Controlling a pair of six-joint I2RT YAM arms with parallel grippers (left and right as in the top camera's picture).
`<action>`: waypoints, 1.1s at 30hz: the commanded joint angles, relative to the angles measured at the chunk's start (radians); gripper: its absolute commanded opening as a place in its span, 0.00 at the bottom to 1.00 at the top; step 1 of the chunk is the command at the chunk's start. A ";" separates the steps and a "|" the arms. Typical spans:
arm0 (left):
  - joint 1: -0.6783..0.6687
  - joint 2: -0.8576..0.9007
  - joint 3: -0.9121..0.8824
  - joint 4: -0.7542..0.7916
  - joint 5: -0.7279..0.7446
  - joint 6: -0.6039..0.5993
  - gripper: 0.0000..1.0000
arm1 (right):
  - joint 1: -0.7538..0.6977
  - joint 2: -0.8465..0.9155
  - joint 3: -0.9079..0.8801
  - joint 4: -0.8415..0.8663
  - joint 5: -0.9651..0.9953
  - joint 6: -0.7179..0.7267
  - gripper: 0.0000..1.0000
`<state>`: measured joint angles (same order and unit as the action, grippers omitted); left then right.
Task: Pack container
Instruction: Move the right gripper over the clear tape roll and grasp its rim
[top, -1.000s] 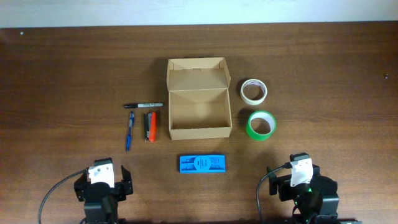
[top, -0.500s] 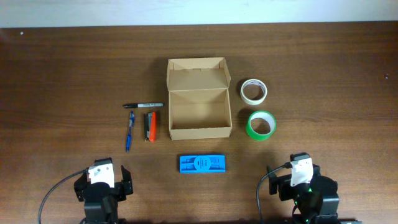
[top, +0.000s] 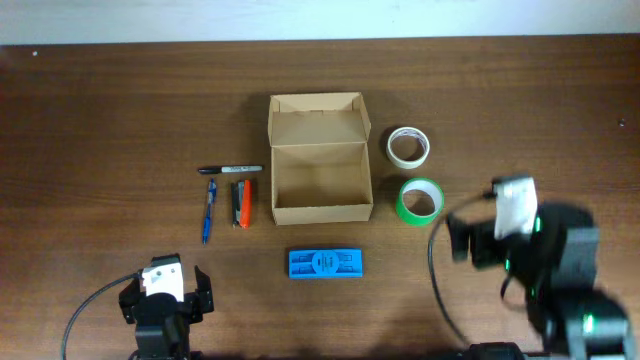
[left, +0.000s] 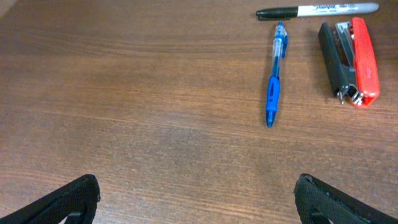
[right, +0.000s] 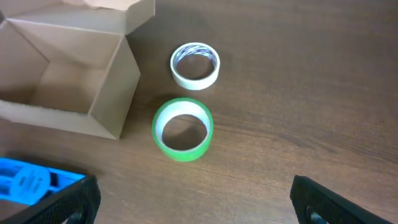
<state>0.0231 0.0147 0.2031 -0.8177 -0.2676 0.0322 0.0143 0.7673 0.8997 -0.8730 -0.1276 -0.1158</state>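
Note:
The container (top: 320, 182) is a tan cardboard box in the middle of the table. Its lid flap is folded back, and it also shows in the right wrist view (right: 68, 81) with nothing inside. My right gripper (top: 510, 228) is blurred and hangs open to the right of a green tape roll (top: 420, 201). In its own view the right gripper (right: 193, 190) has only bare wood between its fingers, with the green roll (right: 183, 129) just ahead. My left gripper (top: 163, 288) rests open at the front left, and its view (left: 196, 186) shows empty jaws.
A white tape roll (top: 409, 146) (right: 195, 65) lies behind the green one. A flat blue packet (top: 325, 263) (right: 31, 183) sits in front of the box. Left of the box lie a black marker (top: 230, 169) (left: 317, 10), a blue pen (top: 209, 210) (left: 274, 84) and an orange-black stapler (top: 241, 203) (left: 351, 59).
My right arm has lifted and swung forward from the front edge toward the tape rolls, and is blurred by motion. The left arm and all objects have stayed put.

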 joint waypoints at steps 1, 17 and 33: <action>0.005 -0.009 -0.010 0.002 -0.010 -0.014 1.00 | -0.008 0.200 0.170 -0.046 0.002 0.028 0.99; 0.005 -0.009 -0.010 0.002 -0.010 -0.014 1.00 | -0.007 1.058 0.732 -0.074 -0.028 0.132 0.99; 0.005 -0.009 -0.010 0.002 -0.010 -0.014 0.99 | -0.008 1.317 0.728 -0.003 0.017 0.138 0.93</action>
<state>0.0231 0.0135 0.2028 -0.8177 -0.2680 0.0322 0.0135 2.0460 1.6039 -0.8806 -0.1272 0.0078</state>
